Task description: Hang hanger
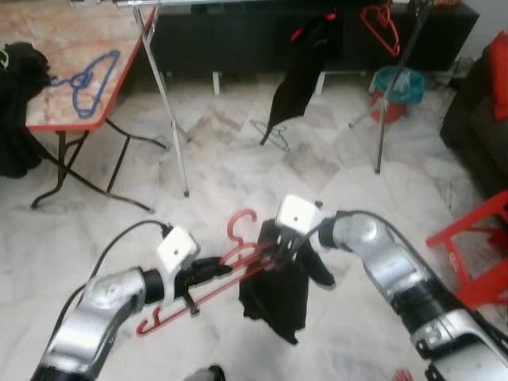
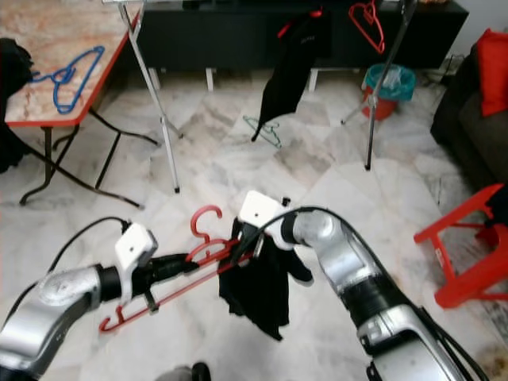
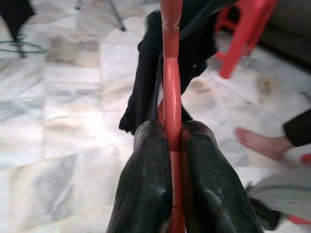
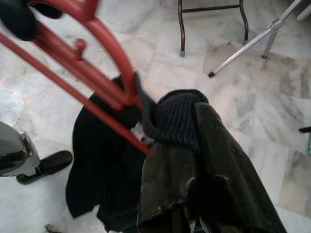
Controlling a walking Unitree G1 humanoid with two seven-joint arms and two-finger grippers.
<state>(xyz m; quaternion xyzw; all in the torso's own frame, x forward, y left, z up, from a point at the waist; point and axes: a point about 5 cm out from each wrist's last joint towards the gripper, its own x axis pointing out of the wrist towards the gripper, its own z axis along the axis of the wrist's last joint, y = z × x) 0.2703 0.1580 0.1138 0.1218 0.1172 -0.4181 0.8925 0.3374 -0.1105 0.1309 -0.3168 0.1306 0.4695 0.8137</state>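
Red hanger (image 1: 208, 279) sits low in front of the robot, held over the marble floor (image 1: 238, 171), hook up, tilted down toward the robot's left. Left gripper (image 3: 172, 141) is clamped tight on the hanger's bar, both fingers pressed flat against the red plastic, no gap. Black garment (image 1: 278, 298) hangs off the hanger end nearest the right gripper (image 4: 182, 128), whose fingers are pinched shut on a knit fold of that garment, right beside that end of the hanger. Judgement: step in hand looks like seating the garment on the hanger before any hanging; only one side seems draped, so the right gripper should pull the fabric across the shoulder while the left keeps the bar level and steady. Risk: garment slides off the low end if the tilt stays. Clothes rack (image 1: 163, 95) stands well ahead of both grippers, with a black garment on rack (image 1: 305, 67) and another red hanger (image 1: 382, 25) already up; table (image 1: 119, 75) with blue hanger (image 1: 87, 79) lies ahead, on the left gripper's side. A person's bare foot (image 3: 260, 143) shows on the floor beyond the left gripper.
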